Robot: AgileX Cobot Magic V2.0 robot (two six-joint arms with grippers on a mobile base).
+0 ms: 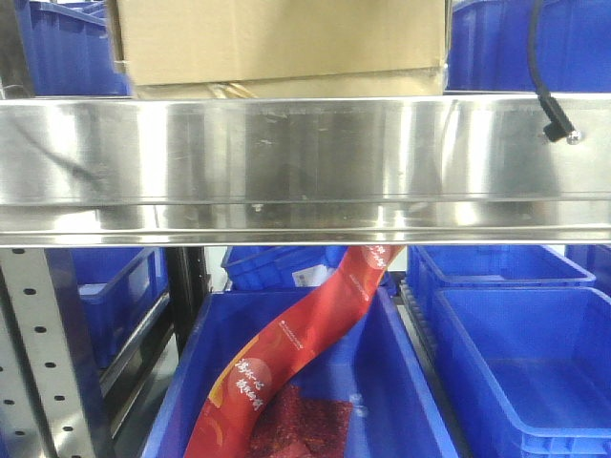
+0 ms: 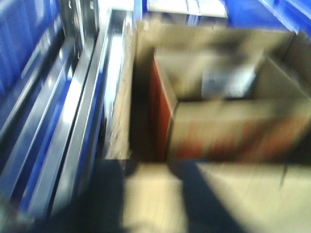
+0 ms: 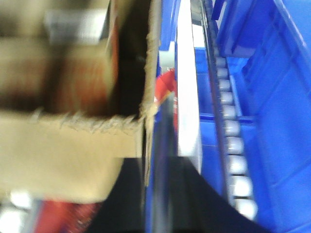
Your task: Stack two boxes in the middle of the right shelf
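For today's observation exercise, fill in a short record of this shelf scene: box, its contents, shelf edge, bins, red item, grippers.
box: open cardboard box, flaps up, on the steel shelf
contents: smaller boxes inside, blurred
shelf edge: steel, black cable hangs over it at right
bins: blue bins below the shelf
red item: red packet rising out of the middle bin
grippers: dark and blurred at the bottom of both wrist views

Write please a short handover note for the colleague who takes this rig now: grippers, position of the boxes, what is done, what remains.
Left and right grippers: each visible at the bottom of its wrist view, both wrist images blurred.
Cardboard box: sits on the steel shelf, above the blue bin with the red package.
Left wrist view looks down into an open carton with an inner box inside; right wrist view shows a carton edge beside blue bins.
Done: cannot confirm any stacking.
Left: verify grip, then stack two boxes.
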